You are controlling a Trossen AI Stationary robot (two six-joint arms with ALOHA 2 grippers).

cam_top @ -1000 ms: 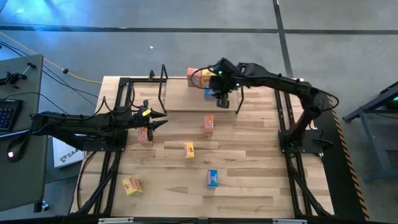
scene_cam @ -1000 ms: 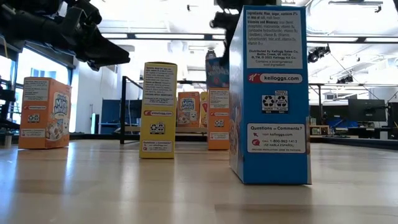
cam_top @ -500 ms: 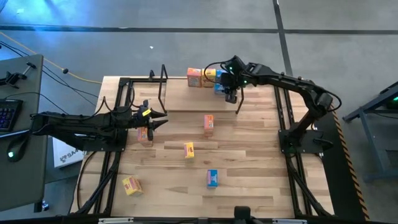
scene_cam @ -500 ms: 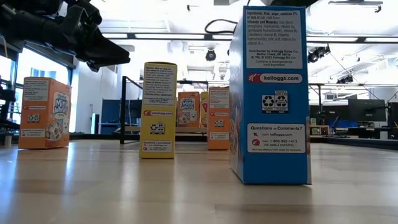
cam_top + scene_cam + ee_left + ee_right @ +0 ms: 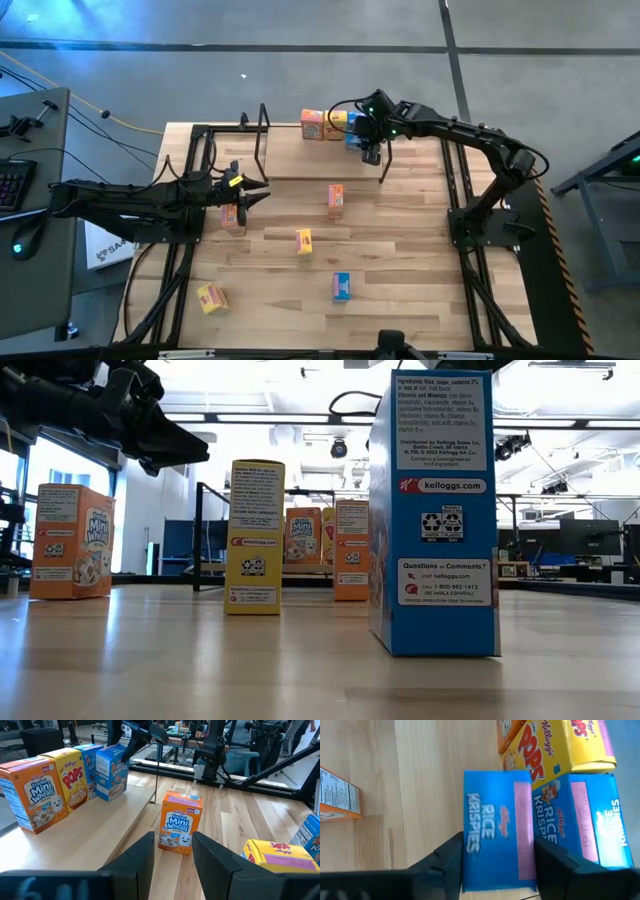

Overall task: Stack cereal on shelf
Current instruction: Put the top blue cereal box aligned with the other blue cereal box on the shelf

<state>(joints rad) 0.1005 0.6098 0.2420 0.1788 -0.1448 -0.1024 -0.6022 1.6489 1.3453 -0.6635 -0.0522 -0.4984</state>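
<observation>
The shelf [image 5: 300,160] is a light plank with black wire uprights, at the table's far side. On it stand an orange box [image 5: 312,124], a yellow box [image 5: 335,121] and a blue box [image 5: 592,820] in a row. My right gripper [image 5: 369,150] is shut on a second blue Rice Krispies box [image 5: 497,840] just near of the first blue one. My left gripper [image 5: 258,193] hovers open at the table's left. An orange box [image 5: 232,216] lies under it, and an orange Mini Wheats box [image 5: 180,822] stands ahead of it. My right gripper pinches the blue Rice Krispies box between its two fingers [image 5: 451,862], one on each broad face near the top end [image 5: 470,870]. The fingers come from above, pointing down. The box stands upright, and its bottom [image 5: 107,797] appears to rest on the shelf plank.
On the table top stand an orange box [image 5: 335,198], a yellow box [image 5: 303,241] and a blue box [image 5: 341,287]. A yellow-orange box [image 5: 211,298] lies near the left front. A wire upright [image 5: 385,160] stands close beside my right gripper.
My right gripper has carried the blue box toward the table's right edge and slightly farther back, bringing it up beside the other blue box on the shelf. It has held still for the last half second.
</observation>
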